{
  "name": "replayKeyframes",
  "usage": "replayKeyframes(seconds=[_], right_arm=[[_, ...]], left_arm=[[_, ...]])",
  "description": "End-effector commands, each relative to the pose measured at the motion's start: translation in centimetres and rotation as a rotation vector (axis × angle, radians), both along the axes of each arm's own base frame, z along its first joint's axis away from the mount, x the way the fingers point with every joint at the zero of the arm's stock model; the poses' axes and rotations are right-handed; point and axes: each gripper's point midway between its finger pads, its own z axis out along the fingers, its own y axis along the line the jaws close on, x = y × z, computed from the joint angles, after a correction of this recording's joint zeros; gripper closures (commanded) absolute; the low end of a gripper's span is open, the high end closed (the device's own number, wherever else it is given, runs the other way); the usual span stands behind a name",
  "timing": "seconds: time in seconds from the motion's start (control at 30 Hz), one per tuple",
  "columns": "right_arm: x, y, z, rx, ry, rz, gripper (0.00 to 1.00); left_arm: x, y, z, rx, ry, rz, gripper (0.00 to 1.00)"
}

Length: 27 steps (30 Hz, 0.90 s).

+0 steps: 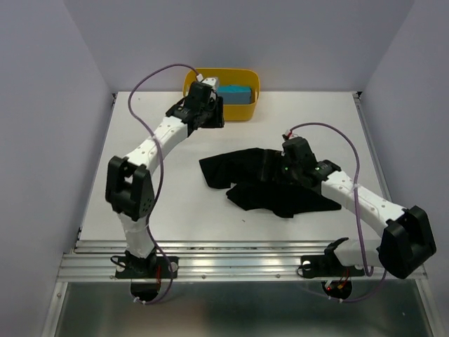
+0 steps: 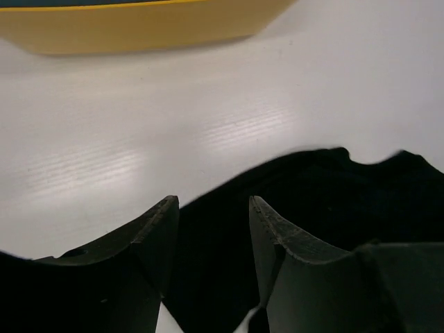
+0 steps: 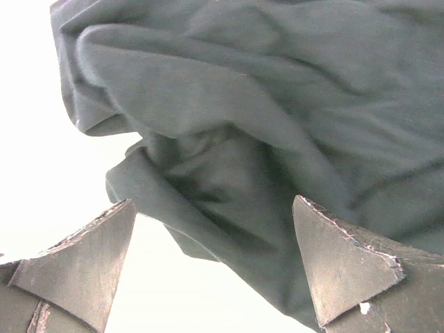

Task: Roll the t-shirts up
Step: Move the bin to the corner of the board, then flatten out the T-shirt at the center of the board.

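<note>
The black t-shirt [image 1: 270,186] lies crumpled in the middle of the table and fills the right wrist view [image 3: 277,104]. My right gripper [image 1: 278,168] [image 3: 211,208] hangs above it, jaws wide apart, holding nothing. The teal-blue t-shirt [image 1: 235,93] lies folded inside the yellow tub [image 1: 249,111]. My left gripper [image 1: 212,107] [image 2: 214,205] is beside the tub's front left corner, jaws partly apart. Black cloth [image 2: 333,194] lies on the table under and to the right of the left gripper; its fingers do not visibly pinch it.
The yellow tub [image 2: 139,28] stands at the back of the white table [image 1: 154,203], just ahead of the left gripper. Purple cables loop over both arms. Grey walls close in the left, right and back sides.
</note>
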Motion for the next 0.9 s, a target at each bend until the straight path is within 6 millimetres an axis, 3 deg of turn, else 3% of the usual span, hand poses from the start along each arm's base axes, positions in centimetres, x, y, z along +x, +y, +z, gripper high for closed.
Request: replayKeyframes(seconds=[0.0, 0.07, 0.1, 0.13, 0.23, 0.3, 0.33, 0.47, 0.6, 0.67, 0.7, 0.87], right_arm=[[1.0, 3.3, 0.4, -0.017, -0.042, 0.092, 0.0], [1.1, 4.0, -0.6, -0.028, -0.021, 0.103, 0.0], [1.3, 4.4, -1.7, -0.031, 0.007, 0.108, 0.0], [1.8, 4.7, -1.9, -0.023, 0.005, 0.098, 0.0], [3.6, 5.8, -2.7, -0.034, 0.009, 0.096, 0.1], [4.3, 6.3, -2.9, -0.034, 0.012, 0.091, 0.31], [4.6, 6.5, -3.0, -0.035, 0.011, 0.092, 0.52], [4.7, 6.6, -2.4, -0.014, -0.004, 0.08, 0.98], [4.2, 7.3, -0.2, 0.056, -0.038, 0.11, 0.99], [3.7, 8.1, 1.1, 0.105, -0.073, 0.164, 0.99], [3.1, 8.4, 2.9, 0.147, -0.108, 0.197, 0.99], [0.9, 8.5, 7.2, 0.218, -0.23, 0.315, 0.99]], left_arm=[[-4.5, 1.3, 5.7, -0.087, -0.105, -0.001, 0.44], [-5.9, 2.5, 4.7, -0.074, -0.096, 0.034, 0.41], [-7.1, 3.6, 1.9, -0.038, -0.052, 0.059, 0.35], [-7.1, 5.4, 1.5, 0.004, -0.076, 0.132, 0.27], [-8.9, 7.1, -2.7, 0.064, 0.045, 0.154, 0.25], [-10.3, 6.2, -4.0, 0.033, 0.1, 0.128, 0.23], [-11.6, 5.3, -4.5, -0.01, 0.129, 0.089, 0.2], [-14.1, 2.2, -5.1, -0.118, 0.172, 0.06, 0.14], [-17.0, -0.7, -6.7, -0.145, 0.229, 0.026, 0.15], [-17.3, -1.3, -6.9, -0.175, 0.231, 0.028, 0.15], [-17.4, -1.5, -7.1, -0.185, 0.237, 0.031, 0.16], [-17.9, -2.7, -7.8, -0.233, 0.254, 0.016, 0.17]])
